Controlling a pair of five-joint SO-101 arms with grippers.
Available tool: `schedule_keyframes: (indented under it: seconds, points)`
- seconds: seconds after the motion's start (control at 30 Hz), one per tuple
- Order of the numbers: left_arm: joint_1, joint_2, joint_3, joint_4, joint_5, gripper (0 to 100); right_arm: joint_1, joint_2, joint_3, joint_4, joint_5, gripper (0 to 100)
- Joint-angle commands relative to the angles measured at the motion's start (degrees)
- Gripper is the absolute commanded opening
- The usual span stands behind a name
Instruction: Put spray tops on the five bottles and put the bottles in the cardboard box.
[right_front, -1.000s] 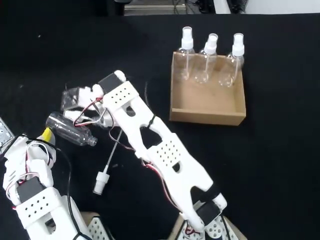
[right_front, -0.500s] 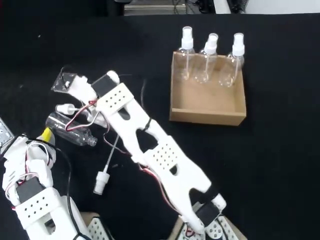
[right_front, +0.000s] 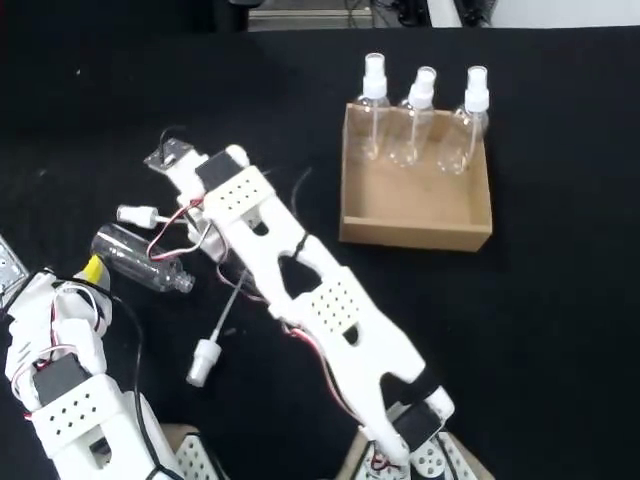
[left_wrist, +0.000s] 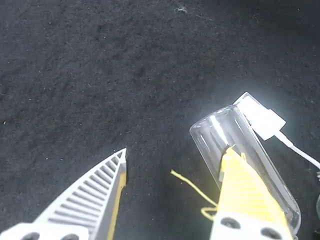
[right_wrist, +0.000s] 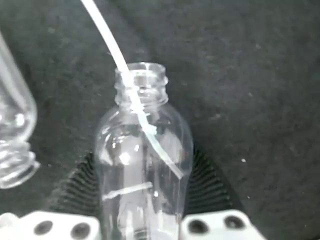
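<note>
- Left arm is at the near-left corner of the surface. The left jaws are spread wide with only bare surface in the gap.
- The yellow-taped finger sits over the base end of the lying bottle. I can't tell if they touch. The other finger is well off to the side.
- The lying bottle is clear and uncapped, on its side, with its neck towards the right arm.
- The right arm stretches from the near edge diagonally to centre-left. The right jaws are clamped on the held bottle, one black finger on each side of the body, with the open neck pointing away from the wrist.
- A thin white tube crosses the held bottle's neck and shoulder. I can't tell whether it runs in front or behind.
- Loose spray top lies on the surface near the front, its tube running up towards the right arm.
- Second spray top lies just beyond the lying bottle's base.
- Cardboard box sits right of centre, well apart from the left arm but close beside the right arm.
- Three capped bottles stand upright in a row along the box's far wall.
</note>
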Motion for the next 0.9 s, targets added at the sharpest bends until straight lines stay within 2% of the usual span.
schedule_keyframes:
  seconds: [0.0,0.3,0.6,0.87]
  points:
    - [0.75,-0.26,-3.03,-0.09,0.44,28,2.64,-1.19,3.47,1.85,-0.70,1.1]
    - [0.75,-0.26,-2.86,-0.18,0.44,28,0.09,-6.64,1.80,1.76,-8.70,1.1]
    - [0.84,-0.26,-2.86,0.00,0.44,28,-0.53,-11.30,2.77,2.02,-12.66,1.1]
    - [3.47,-0.26,-2.77,0.00,0.18,28,-0.18,-30.37,23.69,1.14,-15.03,1.1]
